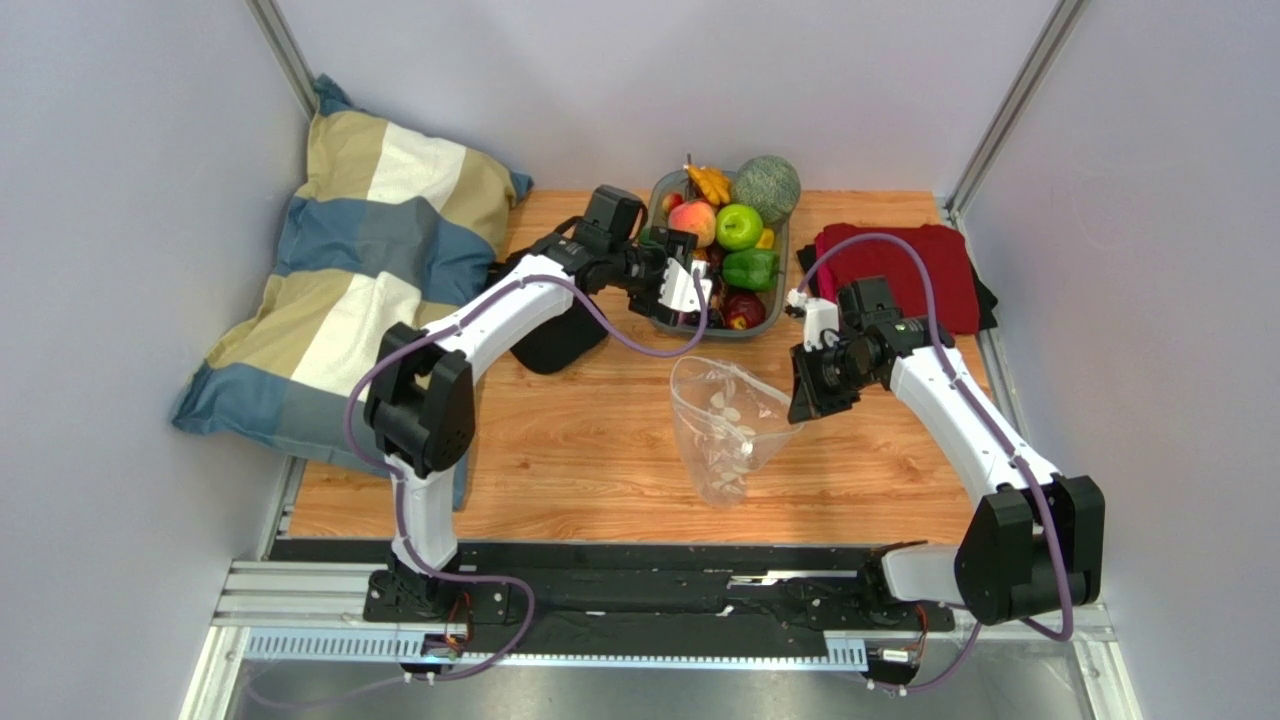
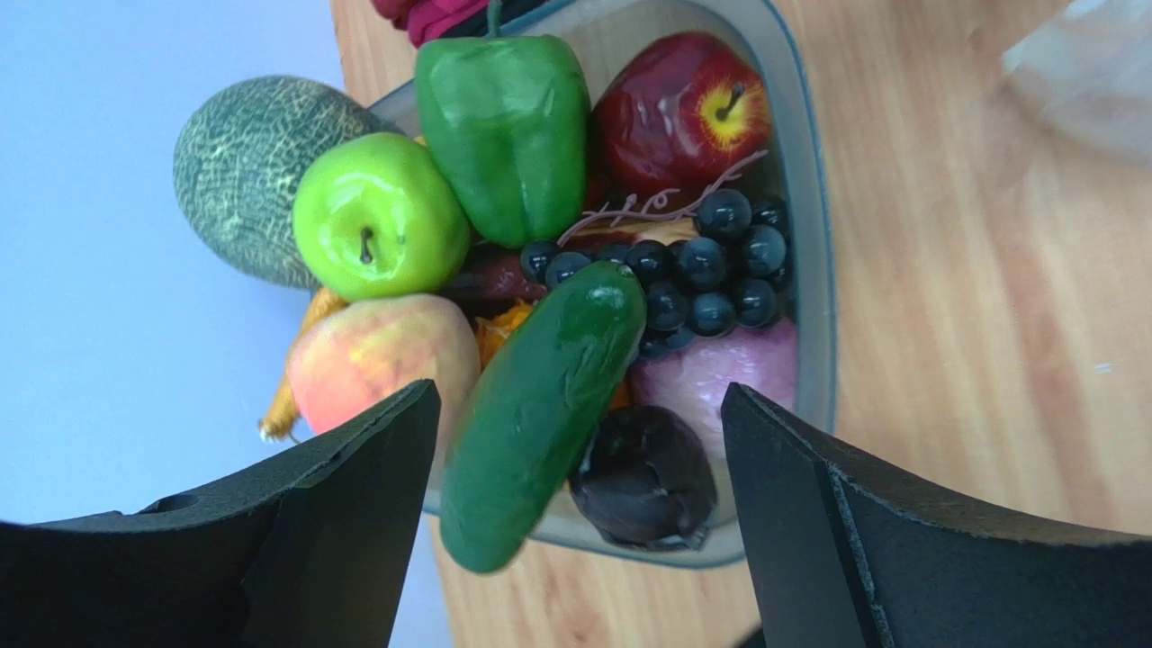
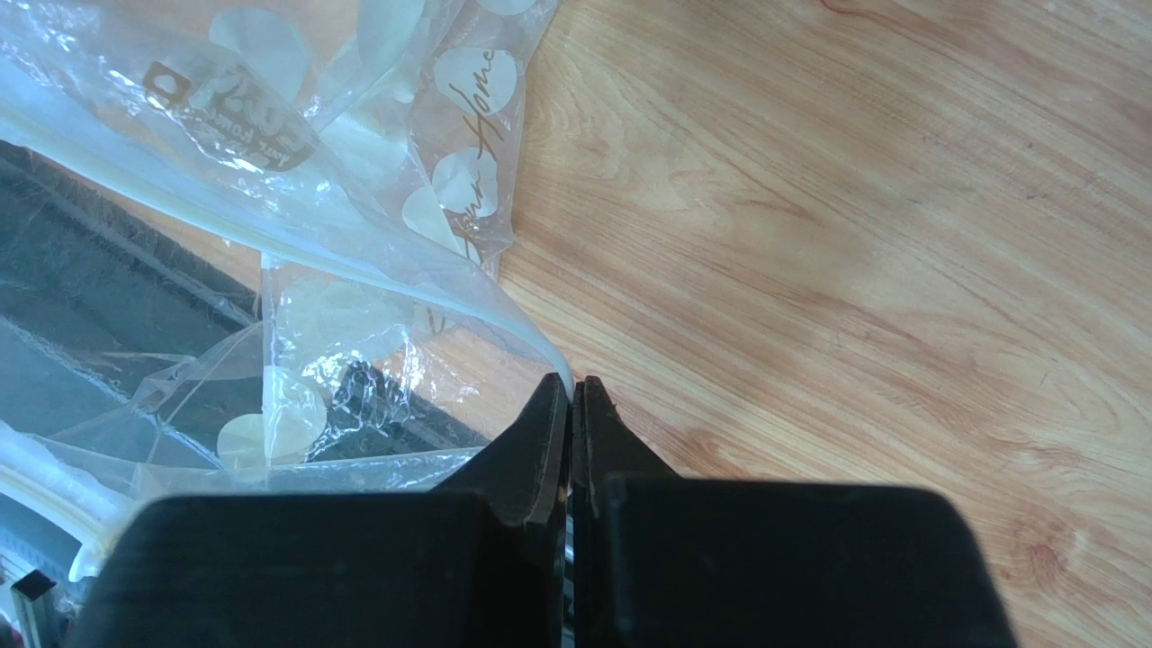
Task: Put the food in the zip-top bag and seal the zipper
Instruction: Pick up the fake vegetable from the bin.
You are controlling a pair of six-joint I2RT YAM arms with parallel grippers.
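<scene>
Food for this step sits heaped in the grey tray at the far middle of the table. The piece best placed is a dark green cucumber lying on top at the tray's left rim, beside a bunch of dark grapes and a peach. The left gripper hangs just above it with its jaws spread wide and nothing in them. In the left wrist view the cucumber's long axis runs away from the gripper, between the two fingers. A straight descent and squeeze would therefore probably catch it across its narrow width. The zip-top bag stands near the middle of the table, on the near side of the tray and a little to its right, apart from it. Its mouth is held up and gaping, and what looks like the zipper is unpressed. The right gripper is clamped flat on a fold of the bag's right-hand edge, with the film visibly pinched between the closed fingers in the right wrist view. The left arm is nearer the food, stretched forward and bent inward over the tray. The right arm reaches forward and leans left, wrist angled down at the bag.
</scene>
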